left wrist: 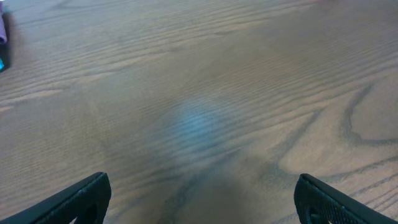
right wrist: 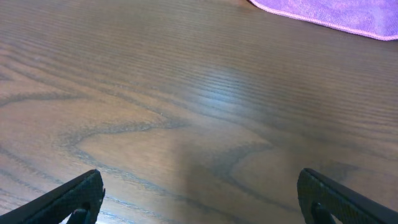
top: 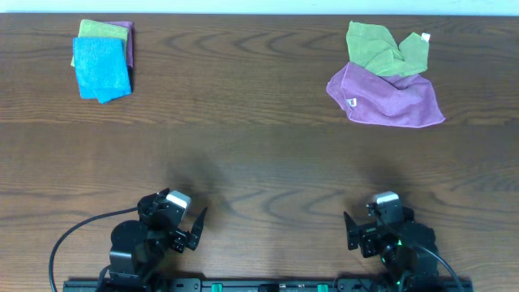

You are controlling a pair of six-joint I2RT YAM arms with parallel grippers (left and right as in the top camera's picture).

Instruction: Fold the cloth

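The cloth (top: 389, 99), the mauve one, lies in a loose, rumpled heap at the far right of the table (top: 259, 154), not yet folded. Its small white tag (top: 352, 102) shows at the edge facing the middle of the table. A light-green cloth (top: 381, 49) is bunched up against its far side and overlaps it, so the two are touching. In the right wrist view only the near hem of the cloth (right wrist: 329, 12) shows, at the top of the picture, flat on the wood.

Well apart from it, at the far left corner, sits a small pile. A bright blue cloth (top: 101, 69) is on top, a green cloth (top: 104, 30) sticks out behind it, and a purple layer (top: 127, 45) shows along the right side.

Both arms are down at the near edge, far from either heap. The right gripper (top: 357, 231) sits near the edge on the cloth's side of the table. In its own camera, the right gripper (right wrist: 199, 202) has its fingers spread wide with only bare wood between them. The left gripper (top: 197, 227) sits at the near left. Its wrist view shows the left gripper (left wrist: 202, 205) just as wide apart and holding nothing over the wood grain.
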